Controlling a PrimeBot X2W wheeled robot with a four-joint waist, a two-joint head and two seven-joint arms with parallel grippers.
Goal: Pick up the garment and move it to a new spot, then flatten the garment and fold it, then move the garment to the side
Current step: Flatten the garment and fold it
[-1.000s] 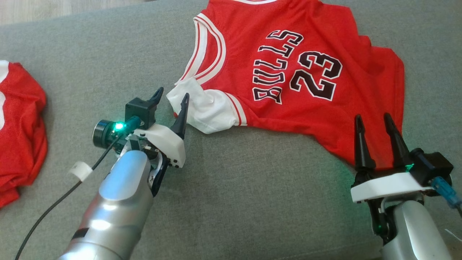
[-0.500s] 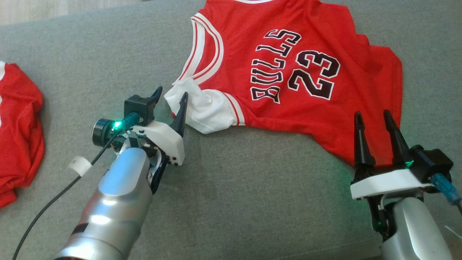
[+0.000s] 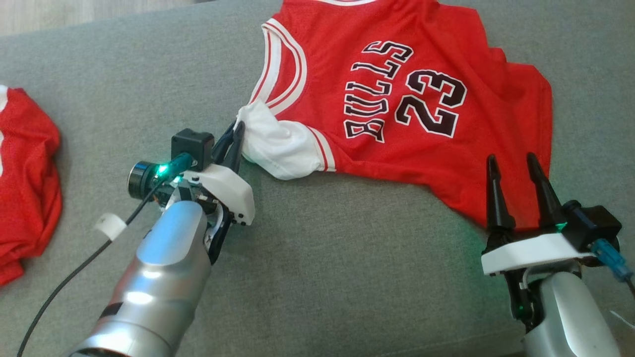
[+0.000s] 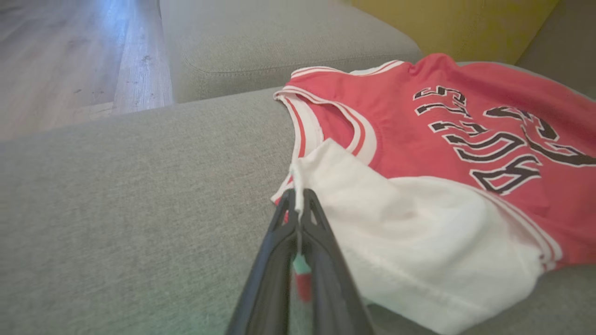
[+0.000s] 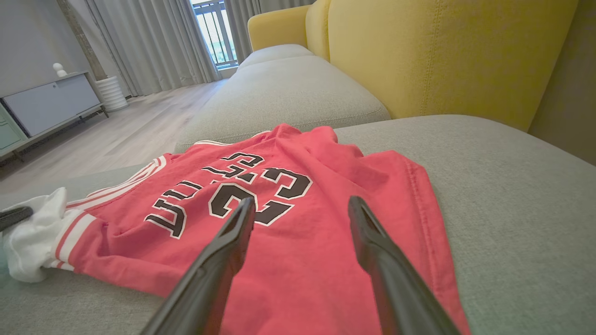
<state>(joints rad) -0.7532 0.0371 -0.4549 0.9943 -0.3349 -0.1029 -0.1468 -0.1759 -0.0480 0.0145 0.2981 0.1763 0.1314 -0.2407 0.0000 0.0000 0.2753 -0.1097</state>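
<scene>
My left claw (image 3: 236,134) was pinched shut on the edge of the white sleeve (image 3: 280,148), just left of the frame's centre. A moment before, its fingers had stood spread on either side of that edge. The sleeve had bunched up toward the armhole since then. My left forearm (image 3: 163,258) ran up from the lower left, slanting right toward the jersey (image 3: 327,74). My right claw (image 3: 511,157) had not moved. It stood spread at the lower right, fingers pointing up, tips over the jersey's near corner, gripping nothing. The jersey lay across the upper middle of the grey couch (image 3: 337,267), print up. I counted two claws and two red garments: the jersey and another (image 3: 25,168) crumpled at the left edge.
</scene>
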